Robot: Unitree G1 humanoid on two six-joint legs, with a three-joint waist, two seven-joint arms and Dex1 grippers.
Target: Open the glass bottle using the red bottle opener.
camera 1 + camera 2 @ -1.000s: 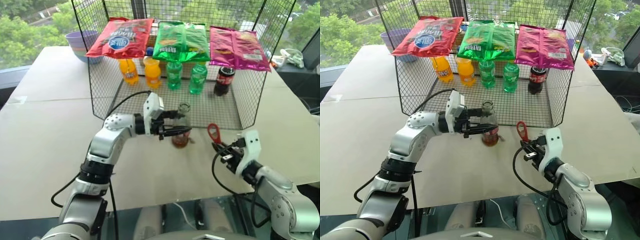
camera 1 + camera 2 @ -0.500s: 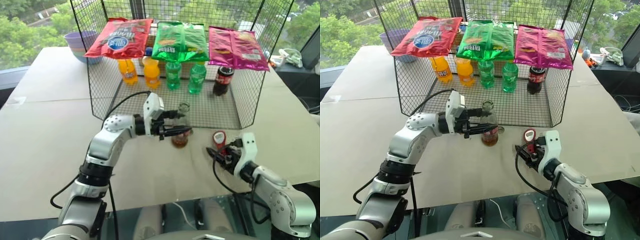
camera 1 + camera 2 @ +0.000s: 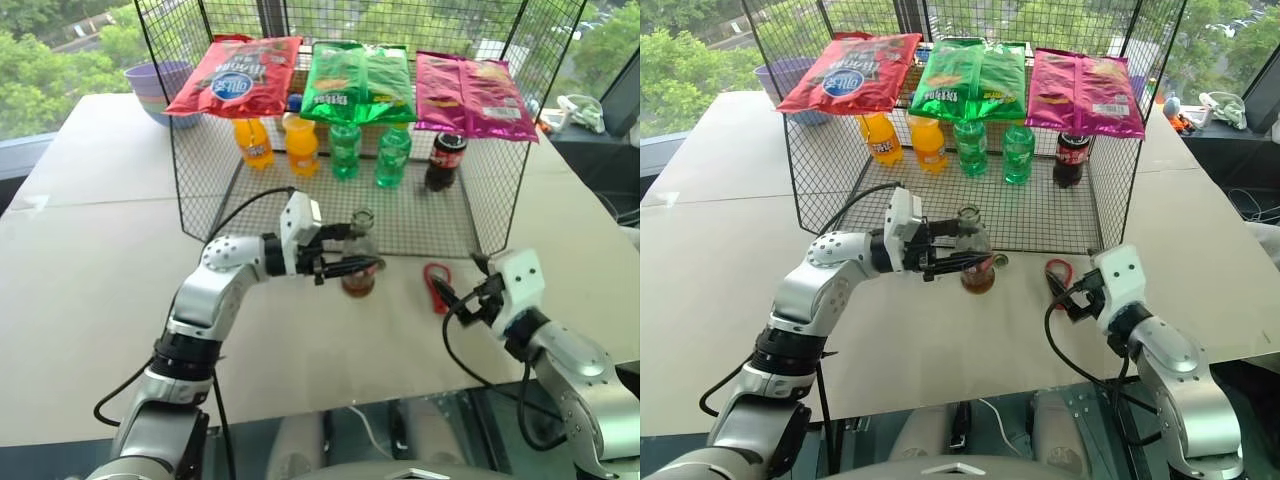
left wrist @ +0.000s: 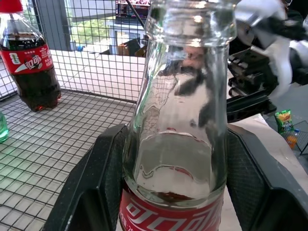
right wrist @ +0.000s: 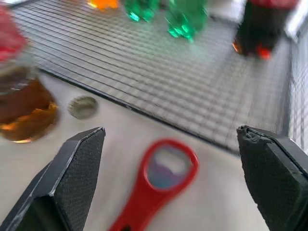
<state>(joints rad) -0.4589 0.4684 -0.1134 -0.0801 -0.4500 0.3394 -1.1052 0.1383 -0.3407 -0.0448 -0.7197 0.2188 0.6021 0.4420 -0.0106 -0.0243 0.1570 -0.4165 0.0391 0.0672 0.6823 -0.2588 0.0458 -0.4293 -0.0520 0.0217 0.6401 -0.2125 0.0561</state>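
The glass bottle (image 3: 358, 262) stands upright on the table just in front of the wire cage, its mouth uncapped, with dark cola low down and a red label (image 4: 168, 216). My left gripper (image 3: 364, 264) reaches in from the left and is shut on the bottle's body, one black finger (image 4: 94, 192) on either side. The red bottle opener (image 3: 435, 282) lies flat on the table to the right of the bottle. My right gripper (image 5: 169, 131) hovers just over the red bottle opener (image 5: 156, 185), jaws wide open and holding nothing.
A small metal cap (image 3: 1000, 260) lies on the table beside the bottle's base. The wire cage (image 3: 200, 180) behind holds orange and green bottles and a dark cola bottle (image 3: 446, 160), with chip bags (image 3: 360, 85) on top. Purple bowls (image 3: 160, 85) sit at the back left.
My right gripper went from shut on the upright opener to wide open. The opener tipped over and now lies flat on the table, and the right hand drew back to the right. The left arm held still.
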